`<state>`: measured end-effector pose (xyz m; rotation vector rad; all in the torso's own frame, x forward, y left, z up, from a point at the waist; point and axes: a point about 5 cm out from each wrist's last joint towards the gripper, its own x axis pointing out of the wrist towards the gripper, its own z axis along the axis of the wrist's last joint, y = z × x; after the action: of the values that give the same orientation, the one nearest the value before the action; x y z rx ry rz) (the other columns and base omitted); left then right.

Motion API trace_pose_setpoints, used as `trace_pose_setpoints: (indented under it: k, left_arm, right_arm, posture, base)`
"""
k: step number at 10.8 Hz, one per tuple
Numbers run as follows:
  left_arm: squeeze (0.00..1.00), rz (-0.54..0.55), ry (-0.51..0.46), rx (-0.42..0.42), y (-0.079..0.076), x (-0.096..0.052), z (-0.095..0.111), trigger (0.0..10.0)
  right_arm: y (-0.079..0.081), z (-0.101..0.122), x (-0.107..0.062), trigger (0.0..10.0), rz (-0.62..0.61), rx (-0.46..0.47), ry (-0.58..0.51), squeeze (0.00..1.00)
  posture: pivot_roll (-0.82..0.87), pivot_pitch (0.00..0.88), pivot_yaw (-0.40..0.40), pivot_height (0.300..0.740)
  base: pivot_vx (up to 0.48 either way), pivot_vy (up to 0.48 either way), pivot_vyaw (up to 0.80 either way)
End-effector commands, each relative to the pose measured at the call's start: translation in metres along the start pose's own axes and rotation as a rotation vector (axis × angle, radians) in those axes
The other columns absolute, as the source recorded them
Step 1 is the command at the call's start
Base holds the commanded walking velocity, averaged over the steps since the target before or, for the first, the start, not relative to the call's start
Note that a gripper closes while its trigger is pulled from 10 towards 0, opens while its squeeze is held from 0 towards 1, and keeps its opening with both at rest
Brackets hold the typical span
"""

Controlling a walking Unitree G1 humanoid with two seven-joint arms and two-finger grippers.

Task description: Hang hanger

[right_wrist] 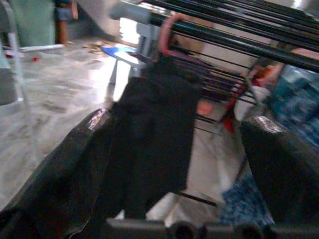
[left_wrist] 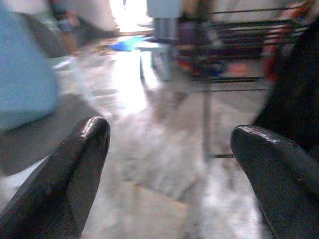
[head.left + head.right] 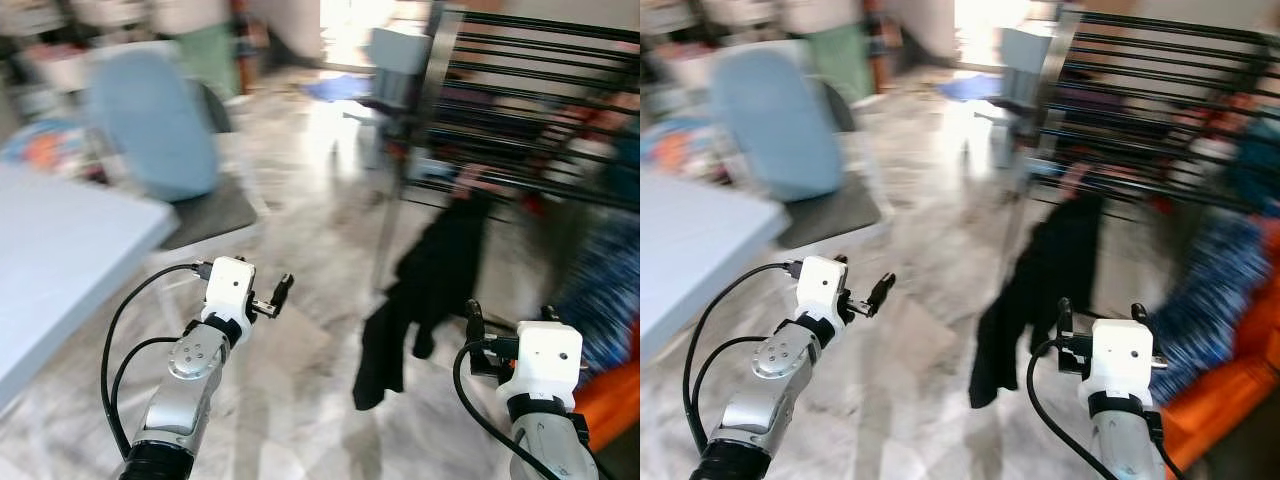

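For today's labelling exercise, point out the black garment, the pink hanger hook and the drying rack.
black garment [image 3: 440, 270], left eye view, middle of the cloth
pink hanger hook [image 1: 167, 31], right wrist view, curve of the hook
drying rack [image 3: 540, 45], left eye view, a top bar

The left end effector [image 2: 169, 164] has its two black fingers [image 2: 70, 174] wide apart over the shiny floor [image 2: 149, 149]. A black cloth [image 2: 294, 94] hangs near a blurry dark rack [image 2: 234, 40].
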<state>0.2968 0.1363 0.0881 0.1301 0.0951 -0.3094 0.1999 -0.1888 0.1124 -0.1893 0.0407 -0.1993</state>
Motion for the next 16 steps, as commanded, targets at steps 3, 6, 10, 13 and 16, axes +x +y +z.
trace_pose_setpoints:
  k: [3,6,10,13,16]
  left_arm:
    - [0.00,0.063,0.012,0.026,0.004,0.000,-0.003,10.0]
    - [0.00,0.171,0.037,0.057,0.015,0.000,-0.005,10.0]
    - [0.00,0.181,0.011,0.051,0.019,0.005,-0.005,10.0]
    - [0.00,0.160,-0.050,0.117,0.022,0.010,0.007,10.0]
    - [0.00,0.168,-0.140,-0.017,0.015,-0.002,0.006,10.0]
  right_arm:
    - [-0.002,-0.002,-0.001,10.0,-0.002,-0.002,0.009,0.00]
    - [-0.001,-0.002,0.000,10.0,0.001,-0.001,0.006,0.00]
    - [-0.002,-0.002,0.001,10.0,-0.009,0.020,0.005,0.00]
    - [-0.009,-0.002,0.005,10.0,-0.074,0.005,-0.010,0.00]
    - [-0.012,-0.002,0.000,10.0,-0.112,0.084,-0.068,0.00]
  posture:
    - [0.01,0.000,-0.019,0.740]
    - [0.01,0.000,-0.023,0.740]
    - [0.01,0.000,-0.030,0.740]
    - [0.01,0.000,-0.020,0.740]
    - [0.02,0.000,-0.032,0.740]
  base:
    - [0.000,0.000,0.80]
    - [0.000,0.000,0.80]
    - [0.000,0.000,0.15]
    - [0.000,0.000,0.00]
    - [0.000,0.000,0.00]
